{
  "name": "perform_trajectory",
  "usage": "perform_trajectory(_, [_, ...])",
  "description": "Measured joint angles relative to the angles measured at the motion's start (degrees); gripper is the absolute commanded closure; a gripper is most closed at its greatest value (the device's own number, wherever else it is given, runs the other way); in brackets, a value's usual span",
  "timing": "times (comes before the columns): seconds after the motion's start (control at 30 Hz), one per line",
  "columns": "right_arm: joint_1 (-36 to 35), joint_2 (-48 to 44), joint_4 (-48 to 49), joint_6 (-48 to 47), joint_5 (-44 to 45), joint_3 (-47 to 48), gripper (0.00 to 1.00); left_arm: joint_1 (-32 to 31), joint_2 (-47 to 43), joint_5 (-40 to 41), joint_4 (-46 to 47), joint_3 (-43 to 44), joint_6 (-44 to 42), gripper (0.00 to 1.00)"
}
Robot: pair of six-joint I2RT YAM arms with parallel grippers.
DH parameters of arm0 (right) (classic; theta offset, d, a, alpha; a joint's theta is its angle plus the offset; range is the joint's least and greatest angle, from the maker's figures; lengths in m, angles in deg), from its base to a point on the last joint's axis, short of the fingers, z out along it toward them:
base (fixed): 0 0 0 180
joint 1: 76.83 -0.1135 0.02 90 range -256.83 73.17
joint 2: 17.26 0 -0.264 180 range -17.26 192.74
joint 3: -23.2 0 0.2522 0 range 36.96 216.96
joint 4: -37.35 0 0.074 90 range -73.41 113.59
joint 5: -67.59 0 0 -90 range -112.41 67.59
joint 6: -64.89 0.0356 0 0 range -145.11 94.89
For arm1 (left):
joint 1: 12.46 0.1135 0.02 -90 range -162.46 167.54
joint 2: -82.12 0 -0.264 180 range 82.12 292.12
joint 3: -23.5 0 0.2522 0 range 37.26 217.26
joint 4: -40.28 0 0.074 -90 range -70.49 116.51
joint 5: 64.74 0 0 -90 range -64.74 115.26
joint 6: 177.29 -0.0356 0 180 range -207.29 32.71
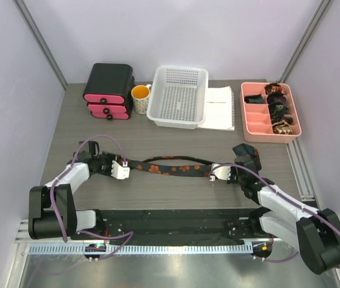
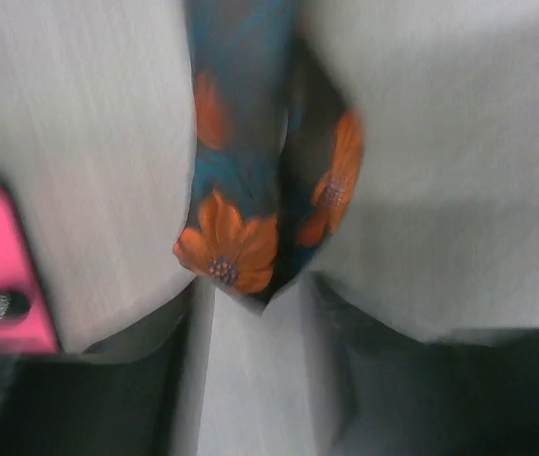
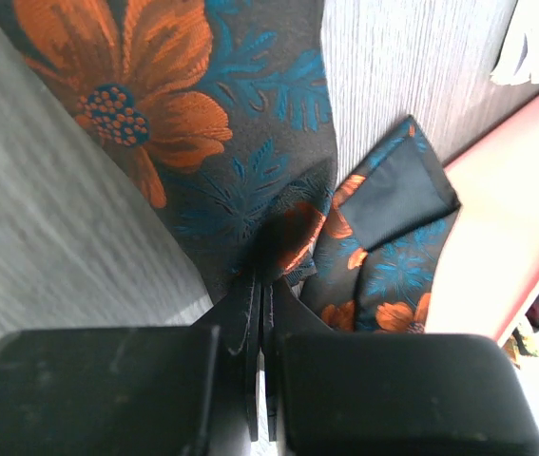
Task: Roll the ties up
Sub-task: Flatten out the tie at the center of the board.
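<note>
From above, the tie is stretched across the middle of the table between the left gripper and the right gripper, each at one end; the white basket and the pink tray, which holds small coils, stand well behind, so open room lies to the front and back of the strip. In the left wrist view, blurred, the narrow end of the tie comes to a point just where the left gripper is half open, its fingers apart around the tip. In the right wrist view the right gripper is clenched on the tie, whose broad end folds over just beside the pink tray. To roll well, I judge, one end should turn while the other keeps light tension and the edges stay aligned; that tray rim is the nearest obstacle.
</note>
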Motion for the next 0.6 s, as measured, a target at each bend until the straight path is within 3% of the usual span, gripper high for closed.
perform_trajectory(0.03, [0.0, -1.07, 0.0, -0.61, -0.04, -0.61, 0.99, 0.37, -0.35, 0.31, 0.92, 0.5, 1.51, 0.09])
perform_trajectory(0.1, [0.0, -2.25, -0.48, -1.33, -0.35, -1.14, 0.99, 0.83, -0.66, 1.14, -1.22, 4.76, 7.61, 0.07])
perform_trajectory(0.2, [0.0, -1.92, -0.59, -1.64, -0.31, -0.94, 0.99, 1.51, -0.42, 0.81, -9.42, 14.93, 15.28, 0.09])
perform_trajectory(0.37, [0.02, -0.48, -1.86, -2.14, -0.57, 0.57, 0.99, 1.18, 0.37, -3.41, -25.81, 30.51, 18.16, 0.21])
perform_trajectory(0.5, [0.0, 0.22, -1.73, -3.67, -0.52, 0.76, 0.99, -4.13, 6.43, -3.89, -39.04, 39.17, 20.79, 0.2])
perform_trajectory(0.6, [0.0, 0.46, -1.7, -4.35, -0.5, 0.83, 0.99, -10.56, 14.64, -2.78, -45.38, 44.76, 27.58, 0.06])
